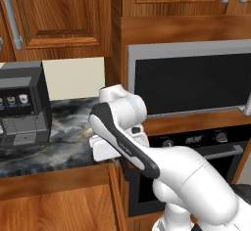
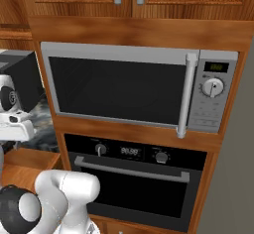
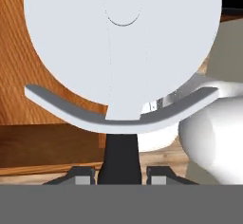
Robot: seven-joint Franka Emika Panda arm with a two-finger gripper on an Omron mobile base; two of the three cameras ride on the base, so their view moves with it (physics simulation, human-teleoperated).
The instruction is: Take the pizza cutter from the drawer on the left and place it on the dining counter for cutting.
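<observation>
The white arm (image 1: 147, 161) rises from the base and folds back toward itself in front of the oven (image 2: 134, 178), its dark-striped link slanting up to a rounded joint level with the marbled counter (image 1: 68, 137) left of the oven. In the hand view the gripper (image 3: 122, 173) points down, with the robot's own body off to the right, and between its two small dark finger tips (image 3: 80, 176) stands the black handle of the pizza cutter (image 3: 123, 47). The handle fills the gap between the tips, so the pincer is closed narrowly on it. The cutter's large pale grey round blade rises above the tips, with a curved grey guard across its lower part and a flat tapered stem running down into the handle.

One microwave (image 2: 134, 87) sits directly above the oven; it has a silver frame, a dark glass door, a vertical silver bar handle and one round dial. The oven has a black front, two knobs and one horizontal silver bar handle. One dark grey, boxy coffee machine (image 1: 22, 105) stands on the marbled counter, to the left of the microwave. Reddish-brown wooden cabinets (image 1: 59, 14) with raised panels and silver handles hang above the microwave and counter.
</observation>
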